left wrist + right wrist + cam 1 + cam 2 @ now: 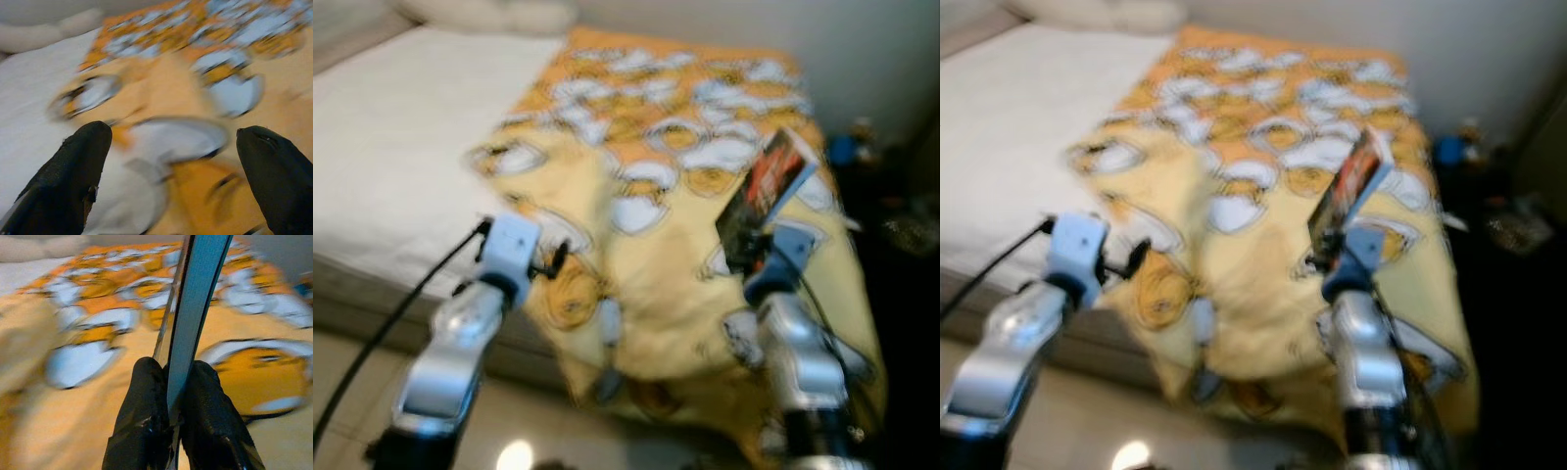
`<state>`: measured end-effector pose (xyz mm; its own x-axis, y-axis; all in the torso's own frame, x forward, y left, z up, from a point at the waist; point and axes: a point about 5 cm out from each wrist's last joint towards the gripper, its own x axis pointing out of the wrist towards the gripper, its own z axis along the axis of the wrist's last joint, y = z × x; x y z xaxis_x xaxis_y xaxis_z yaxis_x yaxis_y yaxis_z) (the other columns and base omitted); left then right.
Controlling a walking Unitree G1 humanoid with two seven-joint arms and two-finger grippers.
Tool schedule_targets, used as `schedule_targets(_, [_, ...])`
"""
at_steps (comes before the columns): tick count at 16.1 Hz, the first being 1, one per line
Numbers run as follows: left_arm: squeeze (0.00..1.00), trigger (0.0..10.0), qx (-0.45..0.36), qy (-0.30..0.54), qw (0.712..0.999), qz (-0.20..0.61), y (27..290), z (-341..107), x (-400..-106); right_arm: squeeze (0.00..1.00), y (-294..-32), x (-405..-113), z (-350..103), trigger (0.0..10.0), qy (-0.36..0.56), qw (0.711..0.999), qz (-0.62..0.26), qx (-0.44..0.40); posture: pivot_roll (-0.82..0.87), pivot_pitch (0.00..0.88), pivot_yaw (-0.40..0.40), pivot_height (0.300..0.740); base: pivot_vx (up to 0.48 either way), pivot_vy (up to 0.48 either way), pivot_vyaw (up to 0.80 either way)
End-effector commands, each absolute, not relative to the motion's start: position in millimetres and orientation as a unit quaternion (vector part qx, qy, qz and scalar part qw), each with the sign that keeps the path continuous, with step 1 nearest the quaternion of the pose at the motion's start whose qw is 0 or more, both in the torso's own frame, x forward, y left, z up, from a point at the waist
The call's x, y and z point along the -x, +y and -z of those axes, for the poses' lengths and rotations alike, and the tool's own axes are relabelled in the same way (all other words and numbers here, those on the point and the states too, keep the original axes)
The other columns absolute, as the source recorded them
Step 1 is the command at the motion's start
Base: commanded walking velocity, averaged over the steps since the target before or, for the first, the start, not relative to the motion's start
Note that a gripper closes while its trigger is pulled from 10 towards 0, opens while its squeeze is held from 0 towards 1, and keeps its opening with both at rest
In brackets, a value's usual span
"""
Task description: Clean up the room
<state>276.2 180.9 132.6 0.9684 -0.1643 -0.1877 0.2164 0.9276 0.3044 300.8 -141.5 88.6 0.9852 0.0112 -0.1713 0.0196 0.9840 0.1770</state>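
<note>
Mid-carry, by the look of it: right gripper (pixel 168 416) clamped on a thin book (pixel 766 191), held upright above the yellow blanket (pixel 656 235) near the bed's (pixel 401 127) right-hand edge. Left gripper (pixel 171 161) spread wide, empty, over the blanket's near edge. Next, probably: finding somewhere proper for the book, then releasing.

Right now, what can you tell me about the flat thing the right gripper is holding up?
The book looks thin and flat, with a dark cover printed in red and white; blur hides any lettering. In the right wrist view its pale blue-grey edge runs up from between the fingers. The right gripper is shut on its lower end and holds it upright, tilted, above the yellow patterned blanket on the bed. Nothing but the fingers appears to touch it.
</note>
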Motion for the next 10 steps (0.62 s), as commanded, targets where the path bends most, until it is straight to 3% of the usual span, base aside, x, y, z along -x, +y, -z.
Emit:
schedule_targets(1, [0.0,10.0,-0.162,0.067,0.979,0.105,174.4,-137.4,-278.6,0.0,-144.5,-306.0,-102.7,10.0,0.058,0.995,-0.001,-0.083,-0.04,0.0,0.001,0.74,0.0,0.446,0.0])
schedule_targets(10, [0.0,10.0,-0.158,0.064,0.98,0.104,171.8,-137.4,-278.6,0.0,-147.1,-309.1,-109.0,10.0,0.045,0.996,-0.002,-0.075,-0.04,0.0,-0.003,0.74,0.0,0.448,-0.8])
